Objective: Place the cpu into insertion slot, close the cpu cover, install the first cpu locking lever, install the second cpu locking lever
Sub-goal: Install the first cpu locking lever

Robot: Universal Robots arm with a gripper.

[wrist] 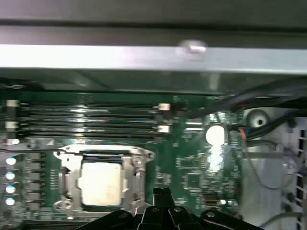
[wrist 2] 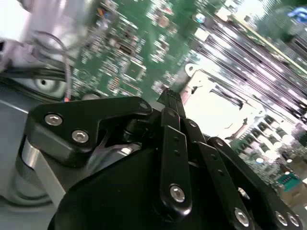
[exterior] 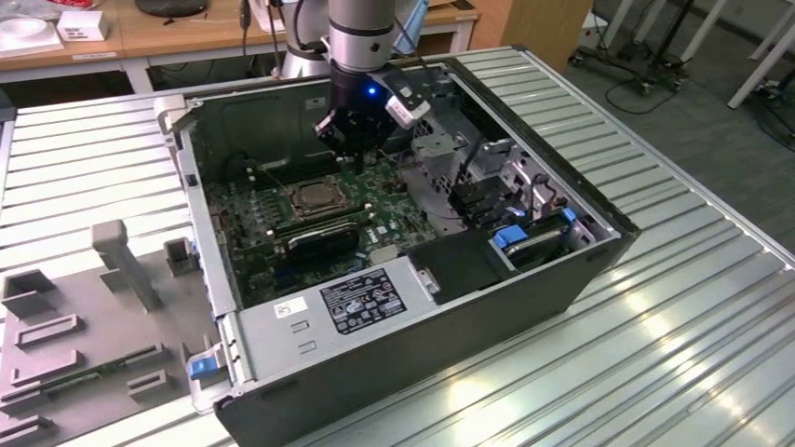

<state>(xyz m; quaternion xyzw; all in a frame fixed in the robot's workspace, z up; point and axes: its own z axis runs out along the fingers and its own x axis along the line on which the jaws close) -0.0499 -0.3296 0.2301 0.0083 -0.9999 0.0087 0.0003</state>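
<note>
Fingers (wrist: pixel 157 197) closed near one seated cpu (wrist: pixel 100 184).

The black hand (wrist 2: pixel 169 96), its fingers drawn together to a point, hangs over the green board (wrist 2: pixel 129 52), its tip just beside the silver-rimmed insertion slot (wrist 2: pixel 195 76), bright with glare.

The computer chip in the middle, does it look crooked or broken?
Nothing stands out. The cpu lies flat and square inside the cpu cover, and the green board around it shows no damage. The gripper hovers near it, holding nothing.
</note>
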